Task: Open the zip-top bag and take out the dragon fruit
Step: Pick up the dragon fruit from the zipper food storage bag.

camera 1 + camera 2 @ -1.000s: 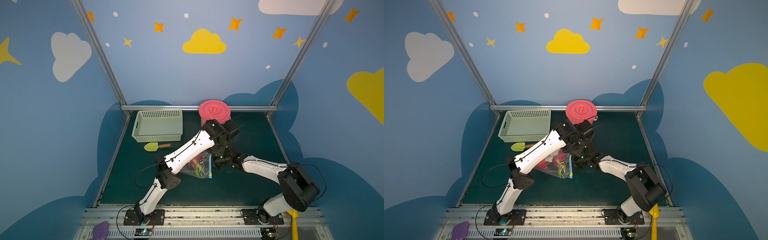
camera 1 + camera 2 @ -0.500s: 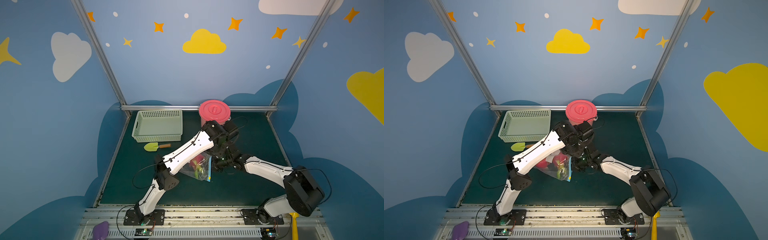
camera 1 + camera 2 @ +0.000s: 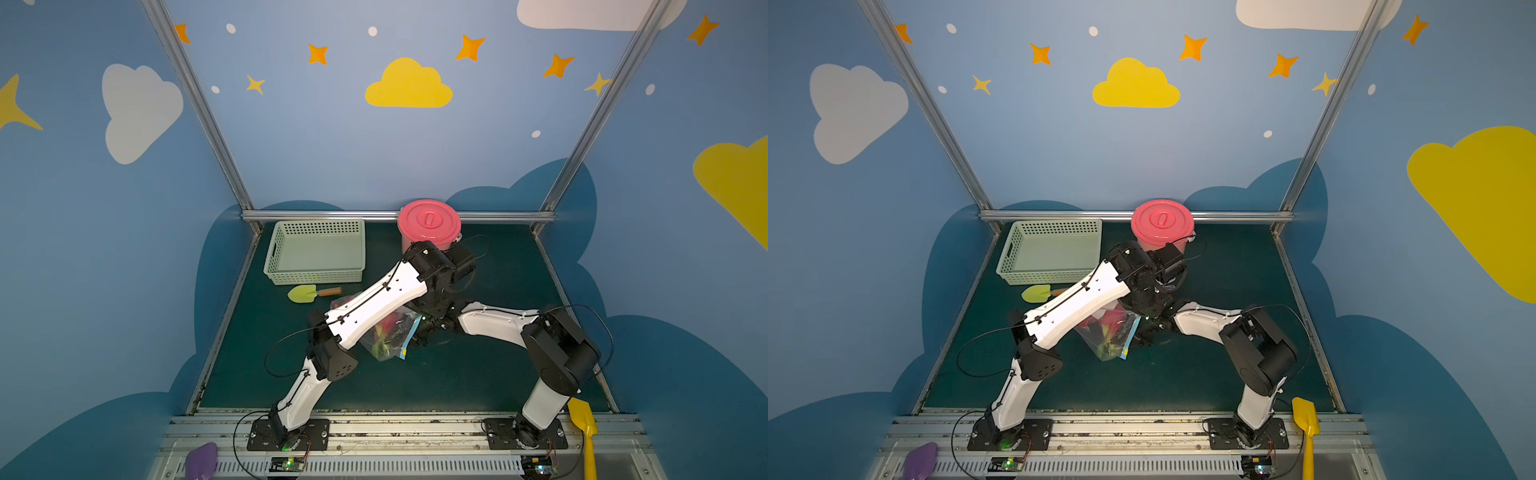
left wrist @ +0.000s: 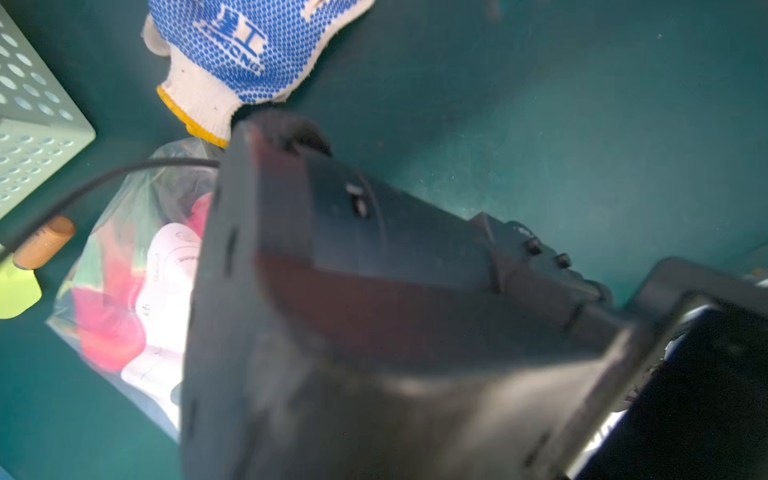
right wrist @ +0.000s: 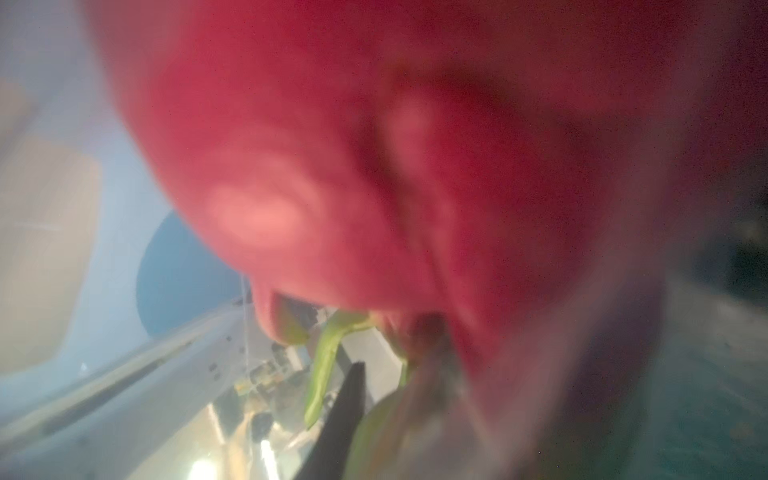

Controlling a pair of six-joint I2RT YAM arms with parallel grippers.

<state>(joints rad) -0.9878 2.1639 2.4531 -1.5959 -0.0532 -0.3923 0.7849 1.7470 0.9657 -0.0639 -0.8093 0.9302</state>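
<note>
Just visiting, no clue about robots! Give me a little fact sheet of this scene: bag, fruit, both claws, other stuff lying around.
Bag: zip-top bag, clear, lying on the table between the arms
Fruit: dragon fruit, pink with green tips, inside the bag
Left gripper: shut, beside the bag; fingertips hidden
Right gripper: shut at the bag's zip end; what it grips is unclear
Nearby: green basket, pink lidded bucket, small shovel, dotted glove

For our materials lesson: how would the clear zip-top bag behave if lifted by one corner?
Probably floppy: the zip-top bag looks thin and crinkled, slumped around its contents. The dragon fruit inside would likely slide to the lowest point and sag it. The glossy film may slip.
</note>
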